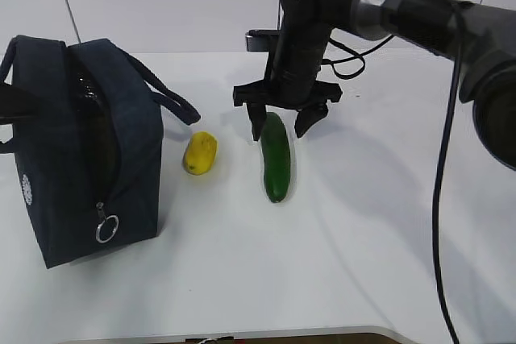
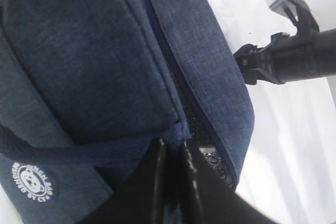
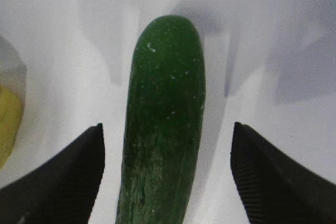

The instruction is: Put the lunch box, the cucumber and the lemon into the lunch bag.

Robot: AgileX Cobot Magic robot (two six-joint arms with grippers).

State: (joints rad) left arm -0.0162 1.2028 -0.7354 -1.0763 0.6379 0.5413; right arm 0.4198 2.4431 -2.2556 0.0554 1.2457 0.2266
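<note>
At the far left of the tabletop (image 1: 242,279) stands the lunch bag (image 1: 81,151), upright, its zipper open along the top and the ring pull hanging low on the near end. The left gripper (image 2: 170,153) sits at the bag's upper edge with its fingers (image 2: 152,182) pressed together, apparently pinching the fabric by the zipper opening to hold the mouth apart. The lunch box is not seen on the tabletop; whether it lies inside the bag cannot be told.

Just right of the bag lies the lemon (image 1: 200,153), apart from everything else. Further right lies the cucumber (image 1: 275,156), lengthwise toward the camera. The right gripper (image 1: 280,121) hovers over its far end, fingers (image 3: 68,177) spread wide on either side and not touching it.

The risks from here are judgement only. A grasp so near the end could let the long, smooth cucumber tip or slide out when lifted. Closing off-centre might roll it toward the lemon. If the left pinch slips, the narrow mouth could sag and block the cucumber's entry.
</note>
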